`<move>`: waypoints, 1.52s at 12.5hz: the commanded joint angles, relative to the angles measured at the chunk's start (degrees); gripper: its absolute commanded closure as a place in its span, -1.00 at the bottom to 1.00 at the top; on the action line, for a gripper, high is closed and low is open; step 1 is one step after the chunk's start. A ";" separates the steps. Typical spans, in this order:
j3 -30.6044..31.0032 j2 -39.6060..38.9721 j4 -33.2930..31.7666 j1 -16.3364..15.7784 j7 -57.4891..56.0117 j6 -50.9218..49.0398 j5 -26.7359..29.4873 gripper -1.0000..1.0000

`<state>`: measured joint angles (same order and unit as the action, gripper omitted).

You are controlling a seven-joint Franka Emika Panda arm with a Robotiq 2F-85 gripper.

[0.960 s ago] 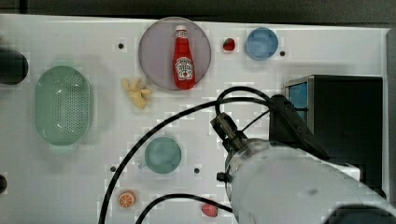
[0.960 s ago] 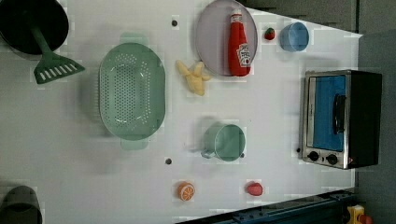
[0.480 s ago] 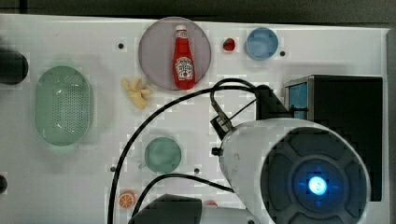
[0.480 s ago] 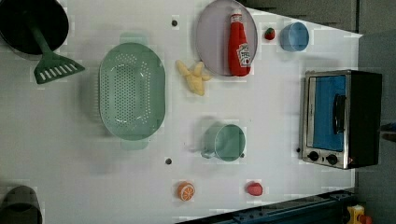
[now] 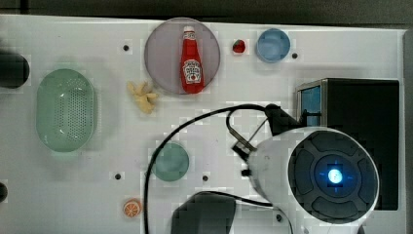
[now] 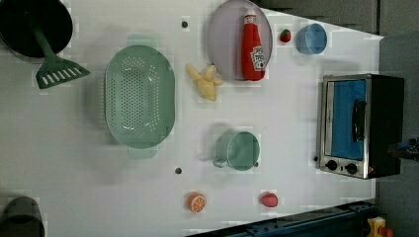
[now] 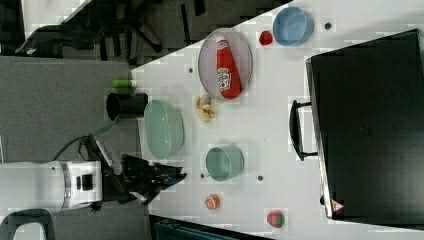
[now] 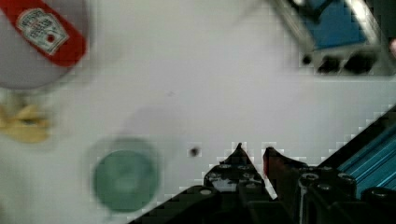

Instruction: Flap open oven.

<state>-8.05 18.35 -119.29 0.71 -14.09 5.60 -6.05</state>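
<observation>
At the left view's right edge of the white bench (image 6: 276,123) stands the oven (image 6: 360,126), its blue glass door shut, the black bar handle (image 6: 359,120) lying across it and the knobs (image 6: 342,167) below. In the wrist view the gripper (image 8: 252,154) hangs above bare bench with its jaws drawn close, only a thin gap between the tips, holding nothing; it is well apart from the oven. A green mug (image 6: 237,150) sits between the oven and a green colander (image 6: 140,96). A ketchup bottle (image 6: 252,47) lies on a grey plate (image 6: 225,39), near a blue bowl (image 6: 311,38).
</observation>
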 commanded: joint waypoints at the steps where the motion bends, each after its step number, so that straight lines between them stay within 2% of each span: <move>1: -3.04 0.37 -2.64 1.28 -20.97 4.74 -5.84 0.65; 3: -5.10 0.11 -4.75 1.62 -29.39 9.59 -9.19 0.65; 6: -9.70 -1.28 -8.03 1.77 -38.10 19.38 -9.23 0.65; 9: -13.80 -5.46 -9.62 1.85 -41.73 26.86 -9.22 0.65; 13: -15.77 -13.21 -9.63 1.96 -44.63 35.45 -9.15 0.65; 19: -16.68 -22.45 -9.66 2.32 -44.63 40.36 -8.81 0.65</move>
<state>-24.13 -5.40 -129.48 2.82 -56.15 44.87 -15.26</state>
